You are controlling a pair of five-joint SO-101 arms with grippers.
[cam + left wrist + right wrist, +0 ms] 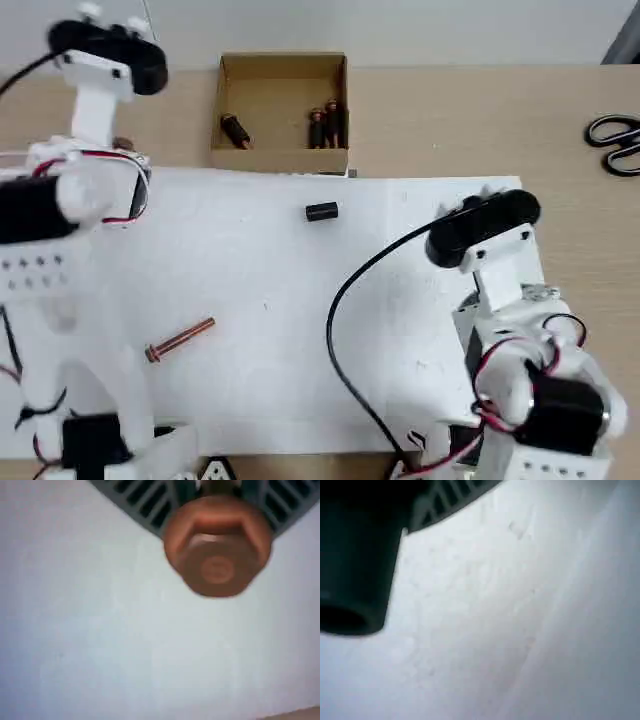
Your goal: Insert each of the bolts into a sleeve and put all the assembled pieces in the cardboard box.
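Note:
A copper bolt [216, 555] fills the left wrist view head-on, with my left gripper [216, 489] shut on its shank; its ribbed grey fingers [135, 497] show behind the head. My right gripper [395, 500] is shut on a black sleeve [355, 570] above the white sheet. In the high view the cardboard box [283, 66] at the back holds one assembled piece [235, 130] on its left and two [327, 125] on its right. A loose black sleeve [321, 211] lies just in front of the box. A loose copper bolt [180, 340] lies on the sheet at the front left.
A white sheet [300, 310] covers the middle of the wooden table [450, 120]. Black scissors [615, 143] lie at the far right edge. A black cable [345, 330] curves across the sheet from the right arm toward the front edge.

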